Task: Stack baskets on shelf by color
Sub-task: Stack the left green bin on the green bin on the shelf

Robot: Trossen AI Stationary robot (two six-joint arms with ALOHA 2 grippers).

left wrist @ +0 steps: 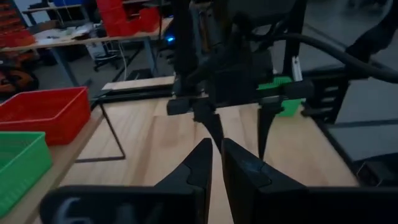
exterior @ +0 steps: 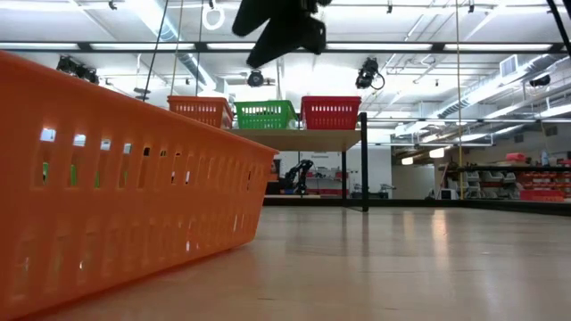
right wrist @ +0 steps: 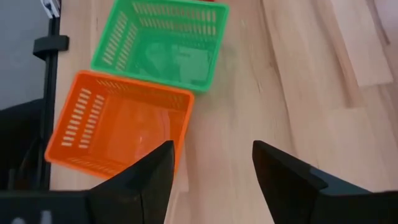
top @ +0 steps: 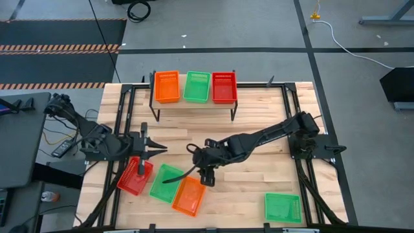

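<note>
The shelf stands at the table's far side and carries an orange basket, a green basket and a red basket side by side. A red basket, a green basket and an orange basket lie close together near the table's front left. Another green basket lies at the front right. My right gripper hovers open over bare wood just beside the orange basket. My left gripper is shut and empty, above the red basket's far side.
Black frame rails run along the table's left and right sides. The shelf's thin black legs stand on the tabletop. Bare wood lies between the shelf and the loose baskets. My right arm shows ahead in the left wrist view.
</note>
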